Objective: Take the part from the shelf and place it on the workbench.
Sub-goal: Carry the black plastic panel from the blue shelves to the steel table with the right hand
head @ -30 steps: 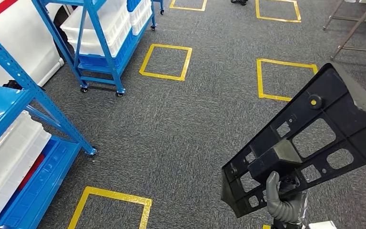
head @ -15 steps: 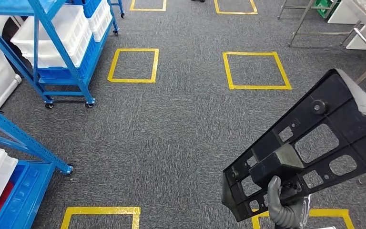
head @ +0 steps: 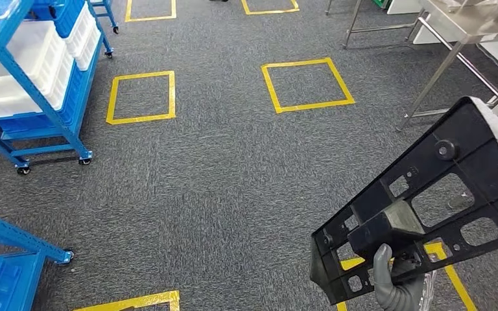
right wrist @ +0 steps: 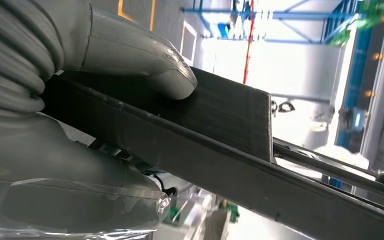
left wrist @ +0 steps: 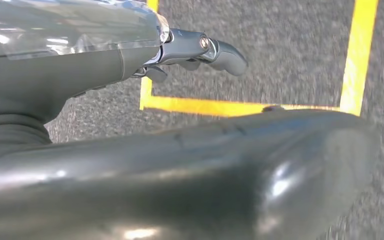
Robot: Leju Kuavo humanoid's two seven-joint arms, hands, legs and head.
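A large black plastic part (head: 428, 201), a flat frame with several cut-outs, fills the lower right of the head view, tilted up and away from me. My right hand (head: 395, 288) grips it from below by its lower long edge. In the right wrist view the grey thumb (right wrist: 145, 55) presses on the part's flat face (right wrist: 220, 110). My left hand (left wrist: 200, 50) hangs over the carpet with its fingers stretched out and nothing in them. A steel workbench (head: 467, 23) stands at the far right.
A blue wheeled shelf (head: 32, 84) with white bins stands at the left, and another blue shelf's foot (head: 19, 240) sits lower left. Yellow tape squares (head: 308, 84) mark the grey carpet. The workbench's slanted legs (head: 438, 78) reach down to the floor.
The whole picture has shifted: the camera turned right, the blue shelves slid off to the left and the steel workbench came into view. The part stays in my right hand.
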